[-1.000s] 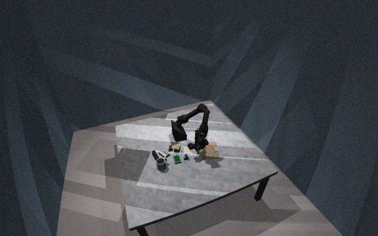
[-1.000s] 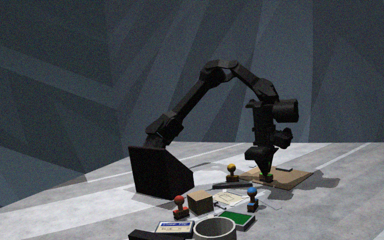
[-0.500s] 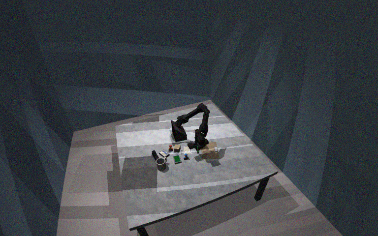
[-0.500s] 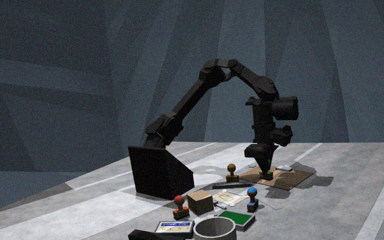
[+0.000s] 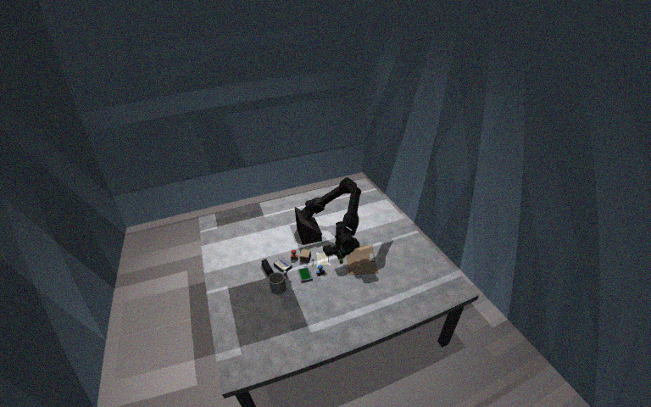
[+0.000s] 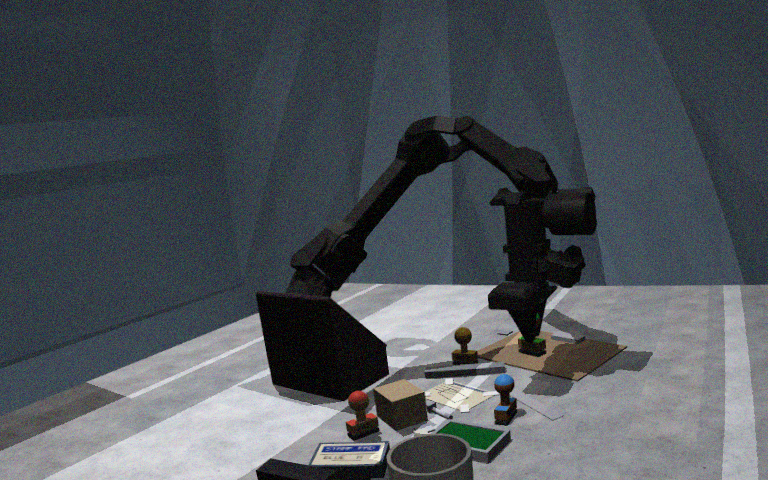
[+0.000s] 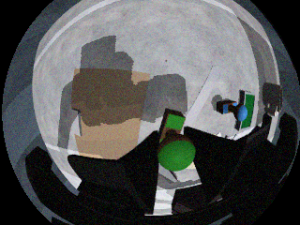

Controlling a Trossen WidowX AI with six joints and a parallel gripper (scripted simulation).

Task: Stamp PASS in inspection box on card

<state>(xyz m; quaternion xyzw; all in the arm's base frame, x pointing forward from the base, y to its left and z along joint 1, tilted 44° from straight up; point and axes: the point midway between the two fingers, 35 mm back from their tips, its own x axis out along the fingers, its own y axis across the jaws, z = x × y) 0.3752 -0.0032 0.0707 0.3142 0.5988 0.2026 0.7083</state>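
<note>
Right now I have the gripper [image 6: 531, 333] pointing straight down with its fingers clamped on the green knob of the PASS stamp [image 6: 532, 343]. The stamp is held upright in the air beside a brown cardboard sheet [image 6: 572, 356] lying flat on the worktop [image 6: 651, 407].

Looking outward from the fingers, a stamp with an ochre knob [image 6: 463, 346] stands just off the cardboard's edge, on the arm-base side. Nearer the exterior camera than that, a dark flat bar [image 6: 464, 370] lies on the worktop, and in front of it the pale card [image 6: 455, 394] with faint printed lines, which are too small for me to read. A blue-knobbed stamp [image 6: 504, 399] stands beside the card, and the green ink pad [image 6: 474, 436] lies just past it, well apart from the fingers. A small tan box [image 6: 399, 403] and a red-knobbed stamp [image 6: 360, 414] sit further toward the arm's black base [image 6: 317, 345]. At the near edge are a grey round cup [image 6: 429, 457] and a flat tin [image 6: 349, 453] with a blue label; its top line looks like "STAMP PAD", and the lower line I cannot make out.

Nothing stands between the held stamp and the card except the dark bar.
</note>
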